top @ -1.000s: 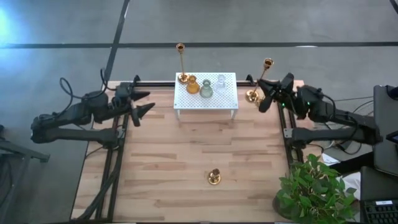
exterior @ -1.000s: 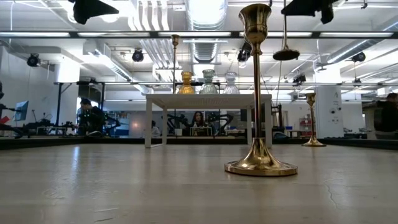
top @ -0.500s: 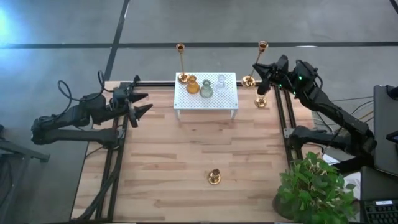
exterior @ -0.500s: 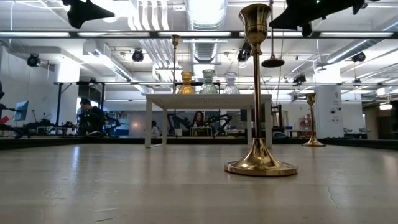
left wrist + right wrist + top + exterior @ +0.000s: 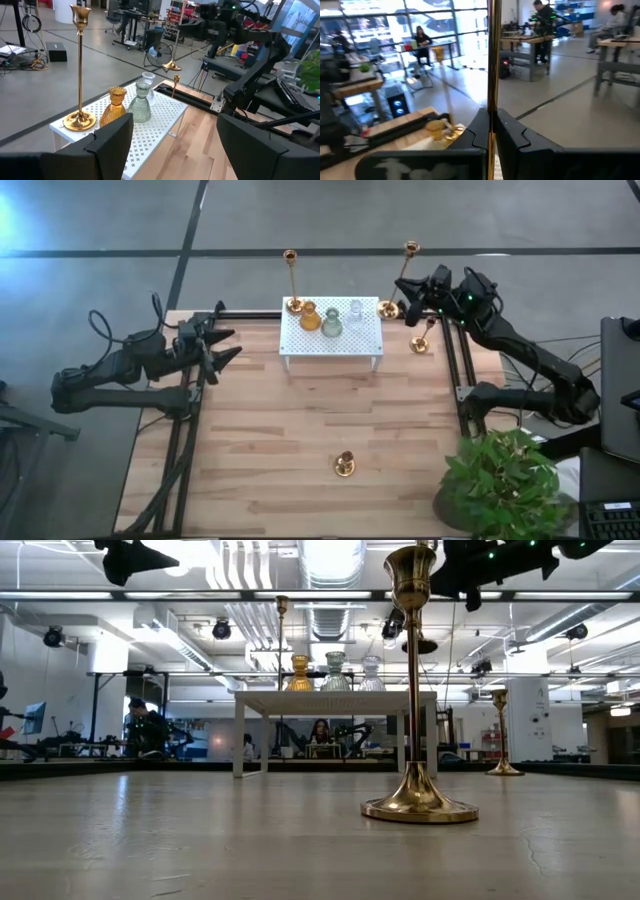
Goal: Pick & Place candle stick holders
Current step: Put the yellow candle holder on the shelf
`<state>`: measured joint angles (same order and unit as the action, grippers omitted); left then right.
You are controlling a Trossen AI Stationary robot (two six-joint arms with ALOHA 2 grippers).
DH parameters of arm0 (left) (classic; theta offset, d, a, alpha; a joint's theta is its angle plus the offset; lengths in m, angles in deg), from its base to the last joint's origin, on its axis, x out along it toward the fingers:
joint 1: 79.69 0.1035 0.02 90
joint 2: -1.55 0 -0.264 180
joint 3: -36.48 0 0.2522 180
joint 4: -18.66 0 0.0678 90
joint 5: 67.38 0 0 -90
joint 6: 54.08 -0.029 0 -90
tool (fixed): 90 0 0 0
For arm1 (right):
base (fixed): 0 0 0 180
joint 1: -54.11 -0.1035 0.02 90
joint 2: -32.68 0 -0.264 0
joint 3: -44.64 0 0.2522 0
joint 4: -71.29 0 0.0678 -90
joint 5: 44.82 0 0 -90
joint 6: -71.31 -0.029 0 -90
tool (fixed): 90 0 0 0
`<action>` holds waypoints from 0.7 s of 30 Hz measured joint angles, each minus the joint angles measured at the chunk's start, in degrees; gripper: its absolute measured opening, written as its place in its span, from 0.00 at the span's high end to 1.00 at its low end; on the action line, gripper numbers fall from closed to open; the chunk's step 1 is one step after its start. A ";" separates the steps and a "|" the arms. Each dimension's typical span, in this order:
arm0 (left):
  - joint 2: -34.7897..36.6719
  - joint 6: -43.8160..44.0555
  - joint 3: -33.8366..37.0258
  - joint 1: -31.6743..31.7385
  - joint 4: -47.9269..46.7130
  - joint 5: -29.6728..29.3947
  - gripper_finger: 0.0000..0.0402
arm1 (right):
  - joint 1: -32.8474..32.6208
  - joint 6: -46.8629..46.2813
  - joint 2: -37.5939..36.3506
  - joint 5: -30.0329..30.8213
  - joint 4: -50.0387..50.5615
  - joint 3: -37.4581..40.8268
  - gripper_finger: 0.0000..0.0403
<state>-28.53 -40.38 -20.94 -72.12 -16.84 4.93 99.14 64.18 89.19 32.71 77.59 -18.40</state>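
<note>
Swung my right gripper [image 5: 408, 283] over toward the white rack [image 5: 367, 340], fingers clenched on a tall brass candlestick [image 5: 403, 277]. Next: set it down upright. Left gripper [image 5: 222, 346] waits, released.

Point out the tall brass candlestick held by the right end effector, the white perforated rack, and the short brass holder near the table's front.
tall brass candlestick [image 5: 408, 248], high view, on its cup end.
white perforated rack [image 5: 365, 338], high view, on bare top surface.
short brass holder [image 5: 344, 465], high view, on its base.
</note>
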 joint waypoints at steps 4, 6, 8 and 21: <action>0.00 0.00 0.00 0.00 -0.04 0.00 0.27 | -3.57 -2.03 -2.67 -0.02 0.06 0.00 0.98; 0.00 0.00 0.00 0.00 -0.05 0.00 0.27 | -6.68 -2.33 -4.44 1.45 0.48 0.00 0.98; 0.00 0.00 0.00 0.00 -0.07 0.00 0.27 | -11.04 -2.31 -6.61 5.59 1.96 -0.02 0.98; -0.04 -4.00 0.00 0.00 -0.28 0.00 0.27 | -45.66 12.57 -1.31 54.82 1.23 -7.00 0.98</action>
<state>-28.58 -44.38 -20.94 -72.12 -17.12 4.93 53.48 76.75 87.87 87.53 78.83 -25.40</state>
